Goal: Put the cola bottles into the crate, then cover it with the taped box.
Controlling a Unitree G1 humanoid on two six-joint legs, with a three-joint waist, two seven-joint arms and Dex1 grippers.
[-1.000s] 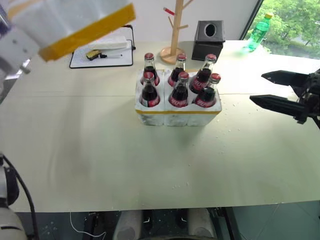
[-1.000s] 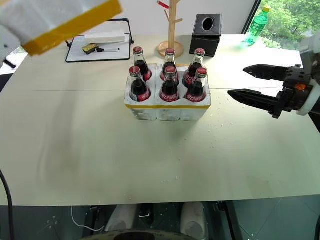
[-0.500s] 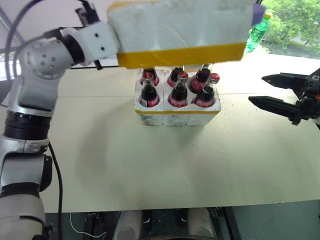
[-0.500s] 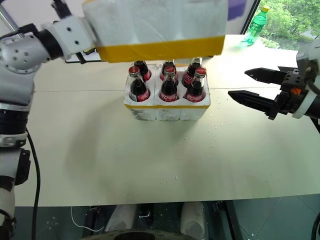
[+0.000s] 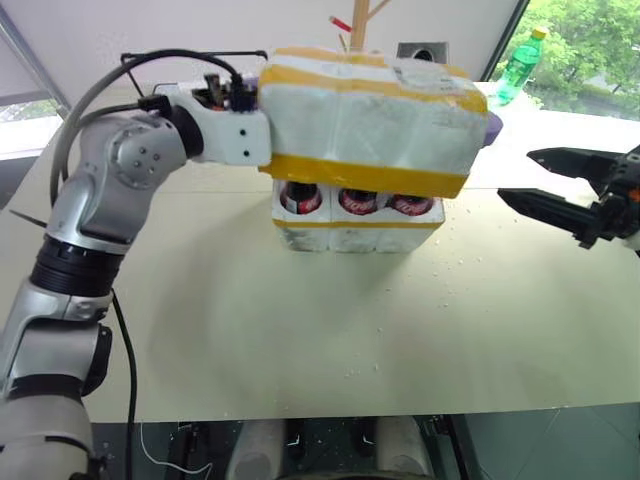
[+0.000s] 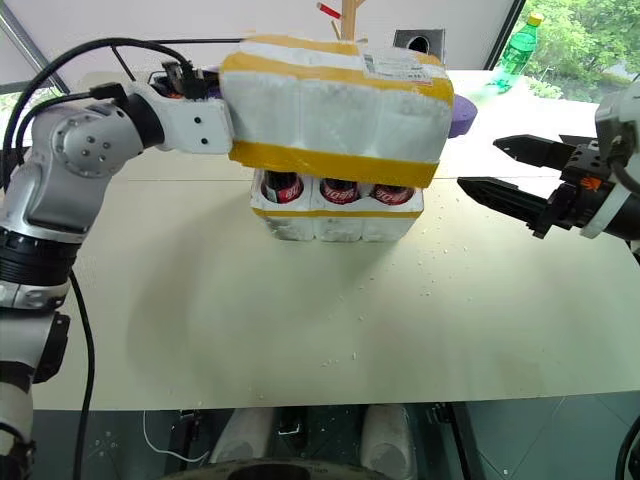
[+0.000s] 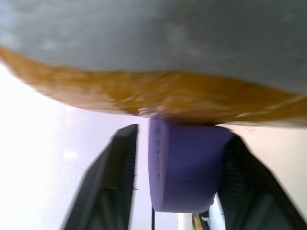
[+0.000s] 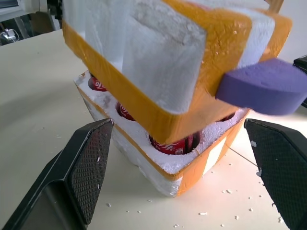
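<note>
The taped box (image 5: 370, 125), white foam with yellow stripes and a shipping label (image 6: 395, 65), sits tilted over the cola bottles (image 5: 340, 200), hiding their caps; only three red labels show under its rim. The bottles stand in the crate (image 5: 355, 235) mid-table. My left gripper (image 7: 184, 191) is at the box's left end, its fingers (image 7: 115, 187) straddling a purple foam handle (image 7: 184, 172), with a thin gap on one side. A second purple handle (image 8: 264, 86) juts from the box's right end. My right gripper (image 5: 517, 176) hovers open to the right, apart from the box.
A green plastic bottle (image 5: 517, 65) stands at the far right. A wooden stand (image 5: 358, 15) and a black tissue box (image 5: 420, 50) sit behind the box. Foam crumbs (image 5: 450, 265) lie on the table right of the crate. The table's front edge (image 5: 300, 405) is near.
My left arm swung the taped box from the upper left to the right and down, so it now covers the bottle tops. The right gripper stayed where it was.
</note>
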